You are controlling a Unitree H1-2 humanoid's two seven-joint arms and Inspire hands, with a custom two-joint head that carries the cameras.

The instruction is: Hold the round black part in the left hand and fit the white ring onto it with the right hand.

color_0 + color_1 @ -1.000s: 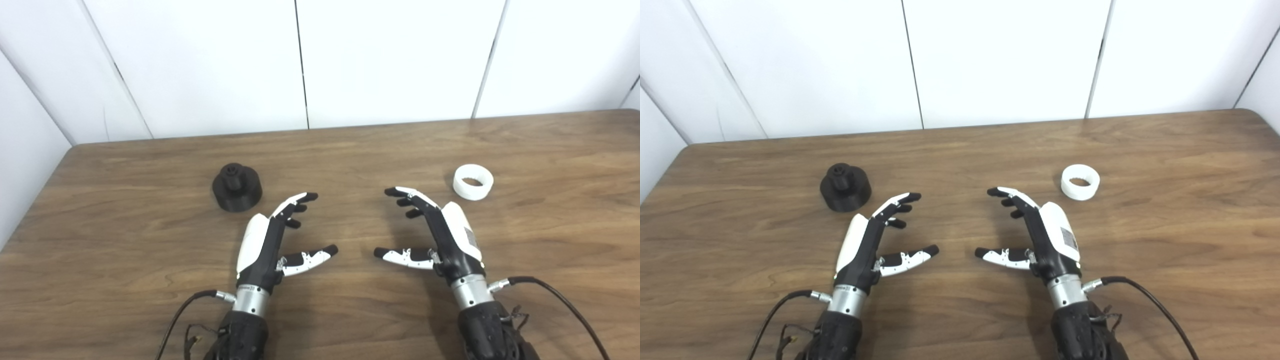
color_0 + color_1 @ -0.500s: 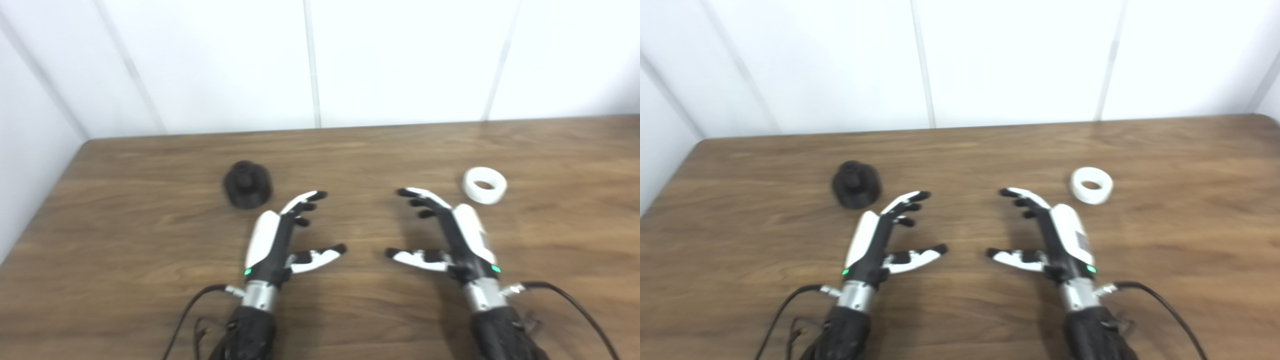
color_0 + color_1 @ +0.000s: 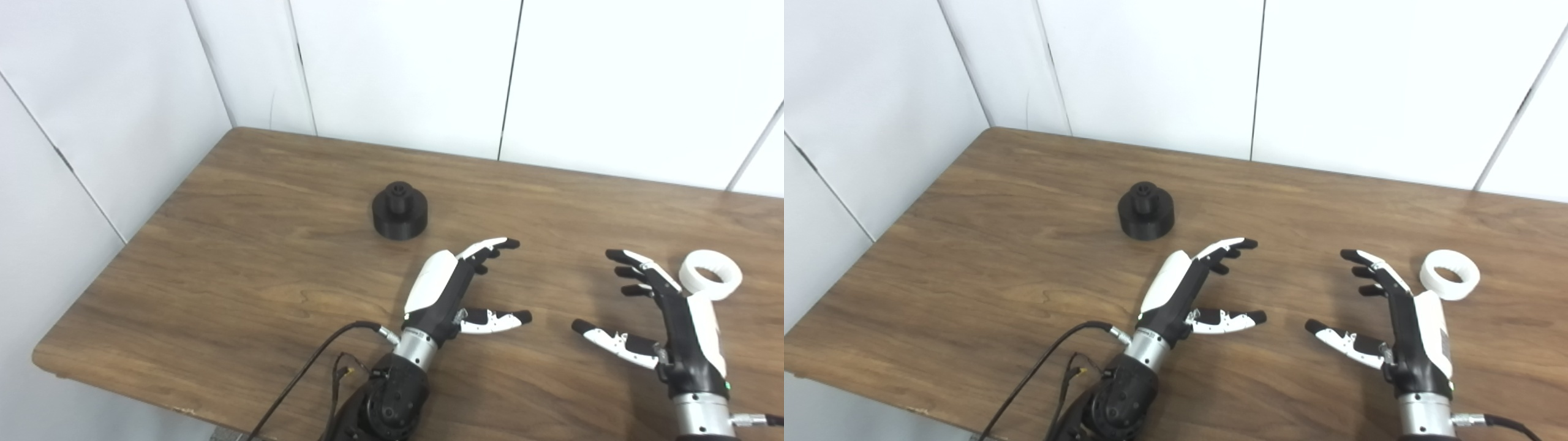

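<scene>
The round black part [image 3: 399, 211] stands upright on the wooden table [image 3: 257, 245], its small knob on top, left of centre. My left hand [image 3: 456, 288] rests open and empty a short way to the right of it and nearer me, apart from it. The white ring [image 3: 710, 275] lies flat at the far right. My right hand [image 3: 658, 315] is open and empty just left of the ring and nearer me, not touching it. Both also show in the right eye view: the black part [image 3: 1146, 211] and the ring [image 3: 1450, 275].
White wall panels [image 3: 398, 67] stand behind and to the left of the table. The table's left corner and front edge [image 3: 122, 392] are in view. A black cable [image 3: 306, 367] runs from my left wrist.
The whole picture has shifted right and tilted, so the camera has turned left. Both hands, the black part and the ring keep their places on the table.
</scene>
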